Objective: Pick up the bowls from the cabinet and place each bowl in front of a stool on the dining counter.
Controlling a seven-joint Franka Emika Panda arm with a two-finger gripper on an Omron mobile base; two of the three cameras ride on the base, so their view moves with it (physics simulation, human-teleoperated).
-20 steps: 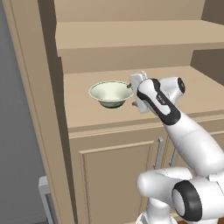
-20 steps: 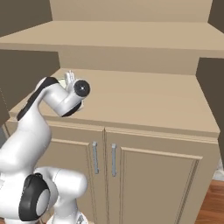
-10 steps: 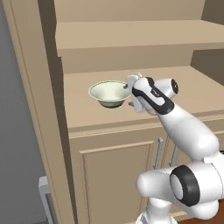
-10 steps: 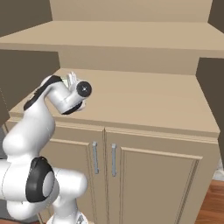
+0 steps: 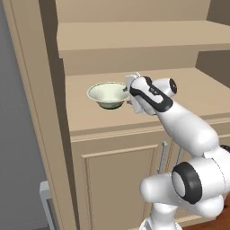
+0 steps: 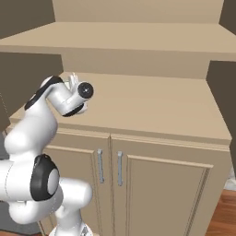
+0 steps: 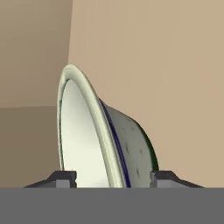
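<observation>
One pale cream-green bowl [image 5: 107, 93] stands upright in the open shelf niche of the beige cabinet [image 5: 117, 122], toward its left side. My gripper [image 5: 130, 91] is level with the bowl's right rim and open. In the hand view the bowl [image 7: 87, 140] appears rolled on its side, its flared rim running down between my two fingertips, with the gripper [image 7: 112, 178] straddling it and not closed on it. From the right base view my gripper [image 6: 72, 81] hides the bowl. The second bowl, the stools and the dining counter are out of view.
An upper shelf [image 5: 134, 40] overhangs the niche closely. The cabinet's left side wall [image 5: 48, 112] stands just beyond the bowl, with a grey surface [image 5: 18, 134] past it. Bare shelf [image 6: 152, 106] stretches right of my hand. Double doors with bar handles [image 6: 99, 166] lie below.
My hand has edged left along the shelf toward the bowl, bringing the fingers up to its right rim. The bowl has moved slightly left.
</observation>
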